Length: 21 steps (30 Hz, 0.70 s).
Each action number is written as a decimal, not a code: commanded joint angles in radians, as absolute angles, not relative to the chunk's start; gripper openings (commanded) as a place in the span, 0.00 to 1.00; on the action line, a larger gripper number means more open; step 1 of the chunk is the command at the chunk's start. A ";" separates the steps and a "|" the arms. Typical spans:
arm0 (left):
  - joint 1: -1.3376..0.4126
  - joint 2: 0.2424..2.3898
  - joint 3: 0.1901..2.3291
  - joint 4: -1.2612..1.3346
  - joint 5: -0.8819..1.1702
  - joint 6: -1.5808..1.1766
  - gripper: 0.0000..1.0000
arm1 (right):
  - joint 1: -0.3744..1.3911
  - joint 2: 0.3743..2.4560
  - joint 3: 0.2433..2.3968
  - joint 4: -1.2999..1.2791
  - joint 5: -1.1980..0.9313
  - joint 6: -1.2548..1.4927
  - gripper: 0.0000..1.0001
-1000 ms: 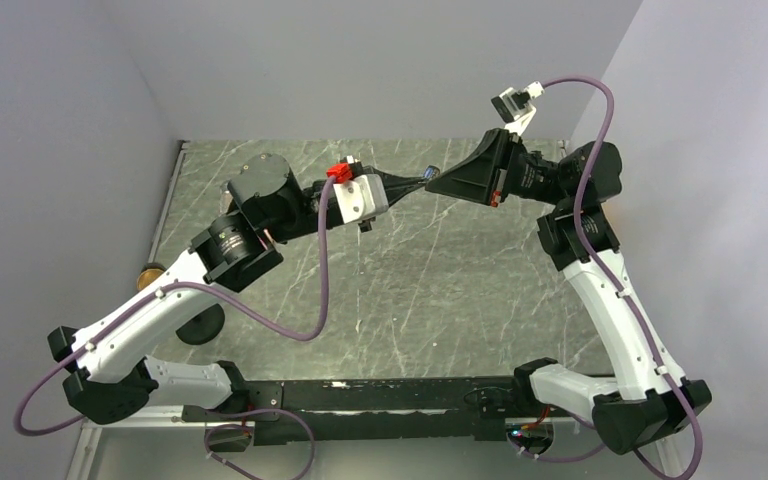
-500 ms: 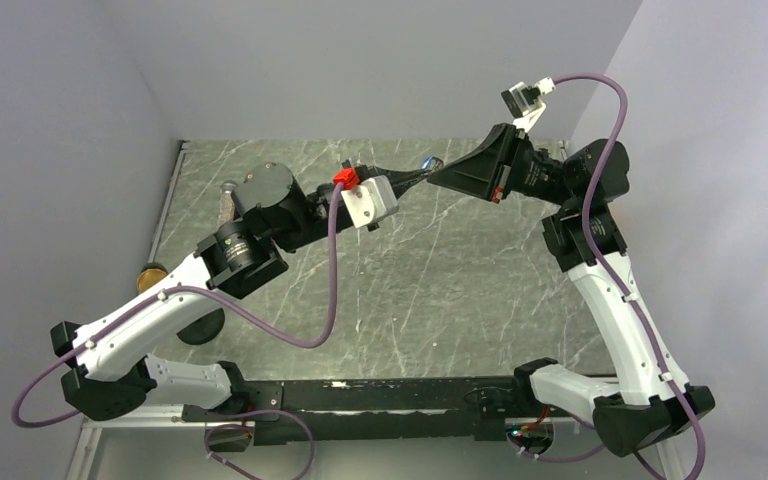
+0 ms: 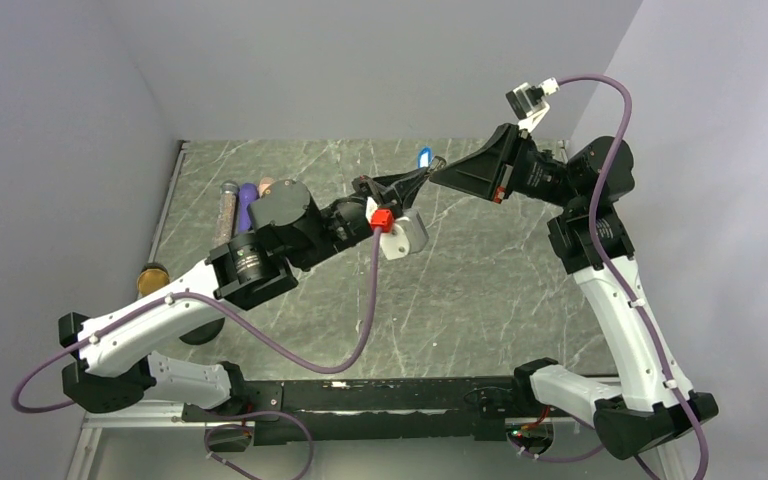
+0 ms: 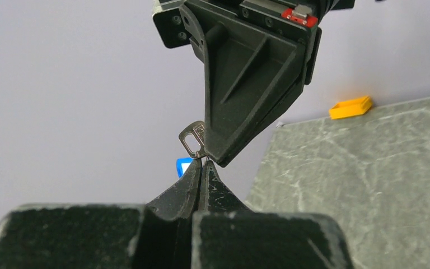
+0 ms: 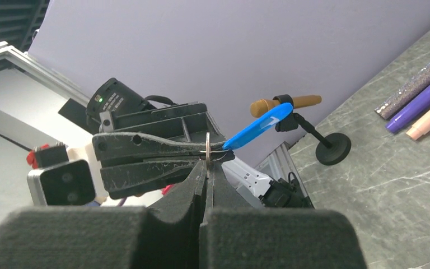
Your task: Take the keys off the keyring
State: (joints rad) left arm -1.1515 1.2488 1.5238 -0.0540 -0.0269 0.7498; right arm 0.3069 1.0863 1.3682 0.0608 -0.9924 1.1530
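Left gripper (image 3: 412,182) and right gripper (image 3: 434,172) are both pressed shut, tip to tip, at upper centre of the overhead view, clear of the table (image 3: 460,290). They nip the keys (image 4: 193,138) where these join the ring (image 5: 208,147); which holds which is unclear. Recommendation: hold the ring rigid, feed the key along the coil, avoid yanking.

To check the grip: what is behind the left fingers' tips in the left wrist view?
Only a corner of the blue key tag shows behind the left fingers; they cover the rest.
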 commanded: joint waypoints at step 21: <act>-1.236 1.227 1.445 0.156 0.003 1.137 0.00 | 0.328 1.132 1.278 0.294 -1.082 1.514 0.00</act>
State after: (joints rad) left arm -1.1999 1.2221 1.4189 0.0879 -0.1101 1.0721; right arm 0.3035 1.1141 1.3273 0.2279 -1.0363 1.4067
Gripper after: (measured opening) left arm 0.012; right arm 0.017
